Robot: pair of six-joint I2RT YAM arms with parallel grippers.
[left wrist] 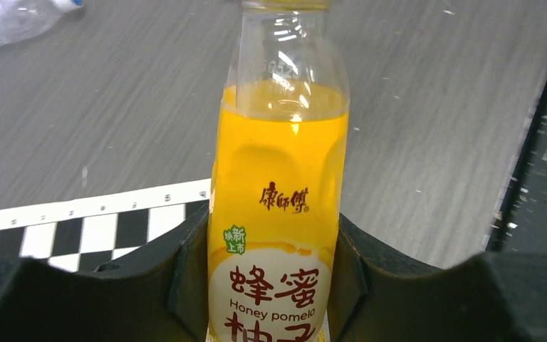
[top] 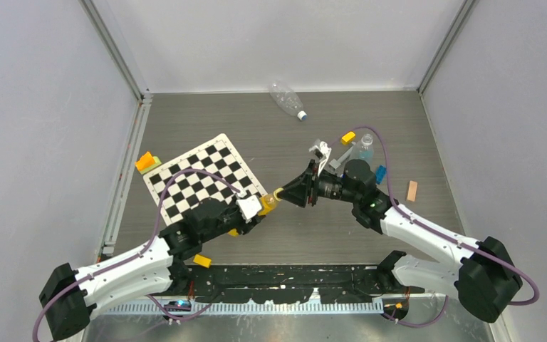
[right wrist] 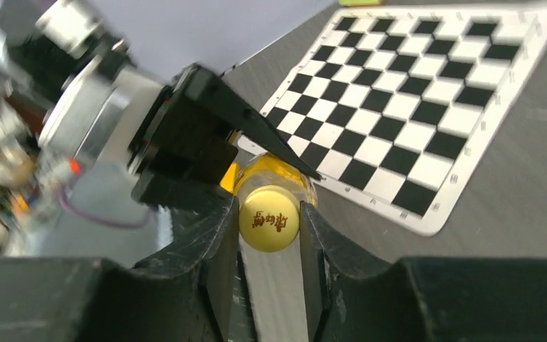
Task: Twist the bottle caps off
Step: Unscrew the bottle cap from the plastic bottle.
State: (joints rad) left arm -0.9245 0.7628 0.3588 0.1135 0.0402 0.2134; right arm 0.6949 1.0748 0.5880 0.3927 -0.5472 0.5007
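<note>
grey wood-grain table [top: 271,128] is enclosed by white walls [top: 43,107]; checkerboard mat [top: 192,174] is laid at 9 o'clock. near centre, yellow-orange bottle [left wrist: 278,178] is clamped round its body by left gripper [top: 258,206], jaws part-spread. yellow cap [right wrist: 269,219] is pinched by right gripper [right wrist: 269,235]. clear bottle [top: 286,99] is seen at 12 o'clock.
</note>
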